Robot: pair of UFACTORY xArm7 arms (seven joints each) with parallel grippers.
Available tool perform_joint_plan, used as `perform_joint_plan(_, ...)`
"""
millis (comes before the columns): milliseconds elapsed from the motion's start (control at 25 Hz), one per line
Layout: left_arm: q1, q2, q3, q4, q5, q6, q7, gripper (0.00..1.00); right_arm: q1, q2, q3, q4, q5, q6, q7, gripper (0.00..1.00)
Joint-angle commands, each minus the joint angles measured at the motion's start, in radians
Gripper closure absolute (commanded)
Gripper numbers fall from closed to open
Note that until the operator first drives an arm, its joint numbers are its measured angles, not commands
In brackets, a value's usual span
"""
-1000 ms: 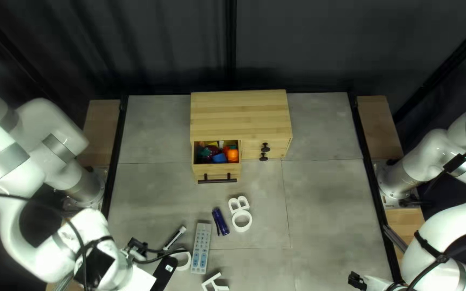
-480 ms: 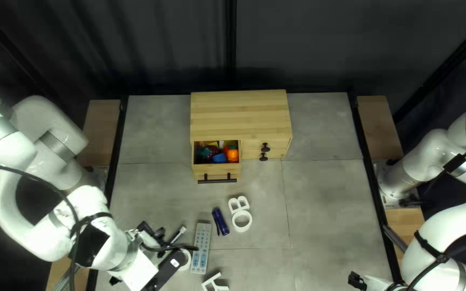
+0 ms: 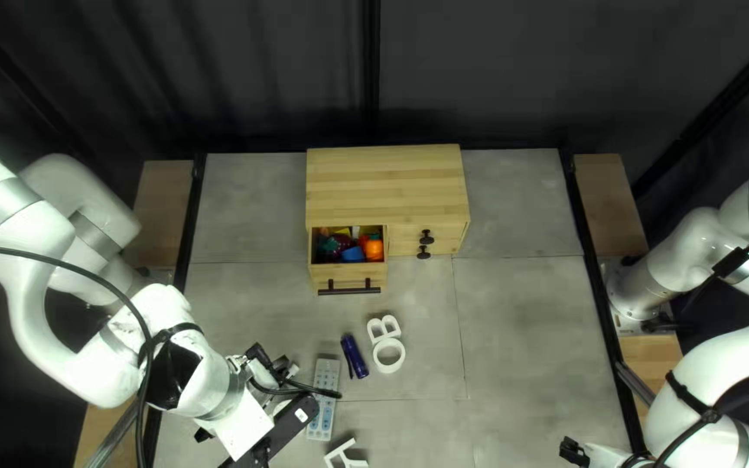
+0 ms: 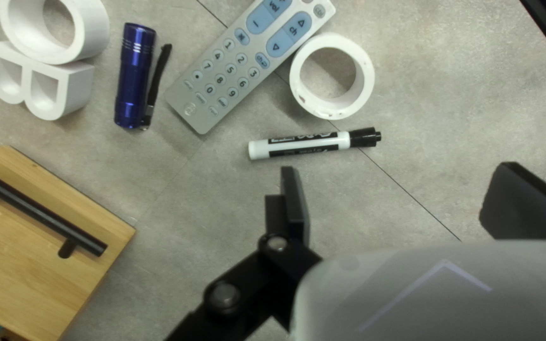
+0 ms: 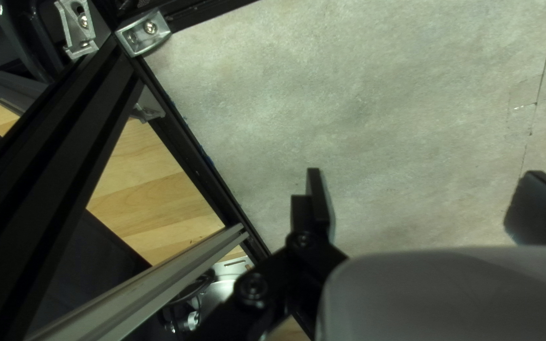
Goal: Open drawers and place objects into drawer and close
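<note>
My left gripper (image 3: 275, 368) is low over the table at the left of the top left view, its arm partly covering the marker. In the left wrist view my left gripper (image 4: 390, 199) stands open, nothing between its fingers; the black-and-white marker (image 4: 311, 144) lies just ahead. Beyond it are a white ring (image 4: 360, 82) and a grey remote (image 4: 232, 69). A blue flashlight (image 3: 354, 356) lies by another white ring and a white letter B (image 3: 383, 326). The wooden cabinet's left drawer (image 3: 348, 276) is pulled out, holding colourful items. My right gripper (image 3: 574, 452), (image 5: 418, 205) is open and empty.
The cabinet (image 3: 387, 182) stands at the table's far edge, its small right drawers (image 3: 409, 238) closed. Another white letter (image 3: 344, 454) lies at the near edge. A black frame rail (image 5: 191, 151) runs beside my right gripper.
My left arm has moved rightward in the top left view, now covering the near ring and part of the marker and remote. The right arm and the drawer have not moved.
</note>
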Motion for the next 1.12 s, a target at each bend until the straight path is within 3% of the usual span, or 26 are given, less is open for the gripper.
perform_joint_plan(40,0.003,0.055,0.045,0.085,-0.019,0.093,0.138,0.00,0.000,0.000,0.000,0.000,0.000,0.000,0.000,0.00)
perform_joint_plan(280,0.018,0.225,0.069,0.372,0.049,0.410,0.368,0.00,0.000,0.000,0.000,0.000,0.000,0.000,0.000,0.00)
perform_joint_plan(400,0.010,0.252,0.058,0.419,0.102,0.484,0.431,0.00,0.000,0.000,0.000,0.000,0.000,0.000,0.000,0.00)
perform_joint_plan(520,-0.004,0.219,0.044,0.381,0.158,0.485,0.476,0.00,0.000,0.000,0.000,0.000,0.000,0.000,0.000,0.00)
perform_joint_plan(640,-0.010,0.121,0.037,0.278,0.189,0.432,0.481,0.00,0.000,0.000,0.000,0.000,0.000,0.000,0.000,0.00)
perform_joint_plan(1120,-0.010,0.121,0.037,0.278,0.189,0.432,0.481,0.00,0.000,0.000,0.000,0.000,0.000,0.000,0.000,0.00)
